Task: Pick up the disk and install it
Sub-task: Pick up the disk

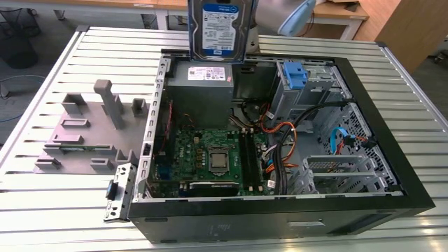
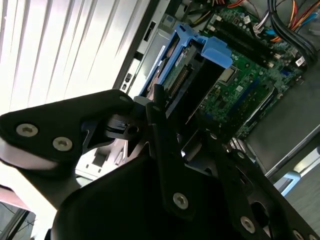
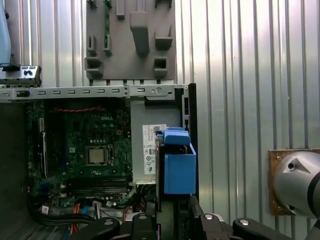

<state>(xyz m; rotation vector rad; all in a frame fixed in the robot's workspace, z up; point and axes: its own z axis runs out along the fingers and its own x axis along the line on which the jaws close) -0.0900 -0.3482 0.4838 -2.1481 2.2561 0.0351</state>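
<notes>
Exterior view has the disk (image 1: 220, 29) hanging upright over the far edge of the open case (image 1: 280, 210), above the grey power supply (image 1: 203, 73). I'm guessing it's edge-down so it can slide into a bay. First wrist view adds what that misses: jaws clamped on its blue carrier (image 3: 179, 170), motherboard (image 3: 85, 150) beyond.

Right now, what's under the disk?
The disk hangs upright above the grey metal box with a white label, inside the open case. The box's far edge is covered.
</notes>
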